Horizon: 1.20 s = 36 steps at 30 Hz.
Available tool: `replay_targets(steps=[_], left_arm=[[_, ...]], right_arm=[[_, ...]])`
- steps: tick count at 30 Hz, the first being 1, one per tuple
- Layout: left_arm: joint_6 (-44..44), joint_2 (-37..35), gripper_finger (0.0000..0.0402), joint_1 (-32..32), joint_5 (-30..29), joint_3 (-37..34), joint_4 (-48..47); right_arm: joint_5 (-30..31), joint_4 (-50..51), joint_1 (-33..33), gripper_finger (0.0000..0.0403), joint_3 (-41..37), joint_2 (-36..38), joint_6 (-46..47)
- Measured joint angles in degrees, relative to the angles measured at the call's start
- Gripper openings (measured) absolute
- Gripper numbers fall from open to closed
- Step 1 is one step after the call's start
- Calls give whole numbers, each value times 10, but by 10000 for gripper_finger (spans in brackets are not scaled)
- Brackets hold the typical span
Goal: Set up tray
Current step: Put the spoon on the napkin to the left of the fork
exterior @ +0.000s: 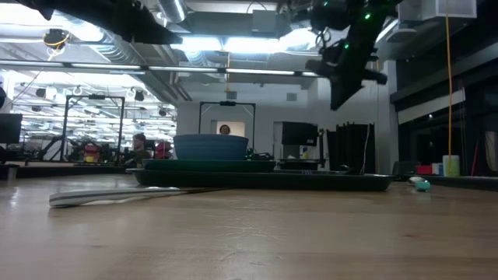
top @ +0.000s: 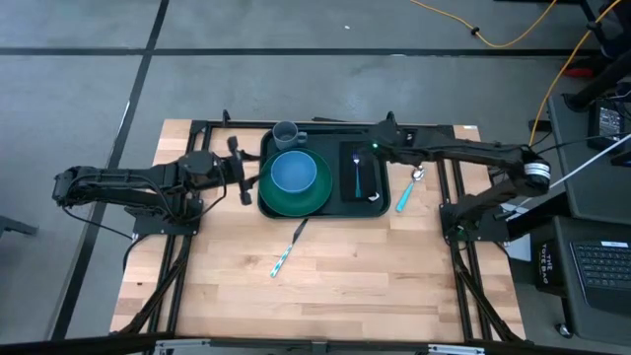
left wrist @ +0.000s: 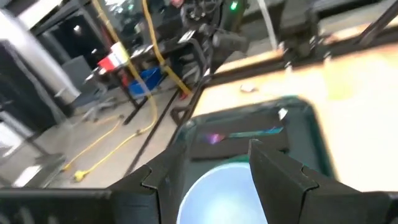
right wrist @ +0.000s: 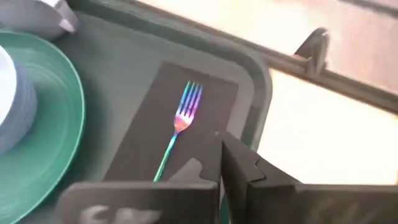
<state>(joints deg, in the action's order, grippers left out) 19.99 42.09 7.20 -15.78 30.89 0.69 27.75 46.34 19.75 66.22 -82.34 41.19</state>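
Note:
The dark green tray (top: 337,207) lies at the middle of the table's far edge. On it are a round green plate (top: 314,197) with a blue bowl (top: 293,172), a grey cup (top: 286,132) at its far edge, and a black napkin (top: 367,185) with a fork (right wrist: 180,121) lying on it. My right gripper (right wrist: 221,167) is shut and holds nothing; it hangs high over the tray's far right corner (top: 381,140). My left gripper (left wrist: 208,180) stands open by the tray's left edge (top: 246,177), pointing level at the bowl (left wrist: 217,193), with nothing between its fingers.
A teal-handled spoon (top: 408,192) lies on the wood just right of the tray. A teal-handled knife (top: 286,251) lies nearer the front edge, below the tray. The near half of the table is bare wood (top: 375,276).

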Motion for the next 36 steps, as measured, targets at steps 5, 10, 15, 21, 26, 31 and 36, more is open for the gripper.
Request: replay_targets(steps=[5, 10, 15, 21, 26, 31, 36], left_arm=[[-38, 0, 169, 0, 68, 0, 13], [-66, 0, 162, 0, 54, -18, 7], [-83, -27, 131, 0, 56, -69, 48], [-87, -105, 88, 0, 95, -122, 80], [-109, -159, 60, 0, 112, -158, 86], [-113, -213, 34, 0, 110, -196, 87], [-112, -280, 8, 0, 111, -234, 86]], right_arm=[[41, 11, -42, 13, -17, 32, 6], [83, -18, -93, 5, -88, 64, 34], [89, -46, -144, 18, -173, 111, 96], [133, -112, -203, 9, -253, 165, 130], [146, -165, -223, 7, -295, 175, 124], [147, -164, -223, 34, -319, 175, 126], [144, -177, -223, 44, -321, 175, 125]])
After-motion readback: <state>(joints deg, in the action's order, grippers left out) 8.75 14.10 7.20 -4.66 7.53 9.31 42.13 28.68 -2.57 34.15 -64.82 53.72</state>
